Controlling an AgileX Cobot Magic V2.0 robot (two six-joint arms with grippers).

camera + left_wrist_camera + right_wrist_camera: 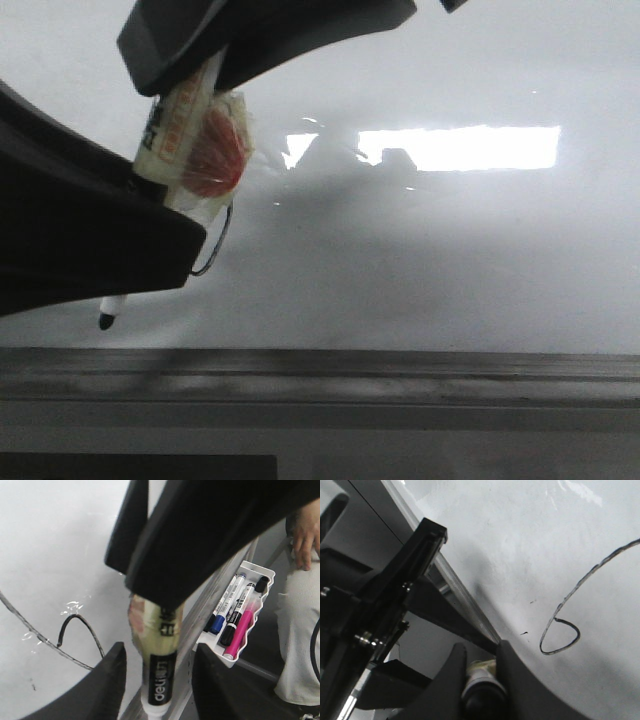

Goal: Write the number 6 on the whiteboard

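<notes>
The whiteboard (450, 250) fills the front view, with a bright rectangular glare. The number 6 is a thin black line; only part of it (222, 235) shows beside the grippers. Its stem and small loop show in the right wrist view (560, 635) and in the left wrist view (70, 617). A black marker (190, 140) wrapped in yellowish tape with a red patch points its tip down-left, close to the board. My right gripper (200, 60) is shut on its upper end (482, 677). My left gripper (160, 680) is open, with a finger on each side of the marker (160, 670), apart from it.
A dark grey ledge (400, 365) runs along the board's lower edge. A white tray (239, 652) beside the board holds blue, black and pink markers. A person's hand (302, 530) and leg are at the far right. My left gripper is by the board's edge.
</notes>
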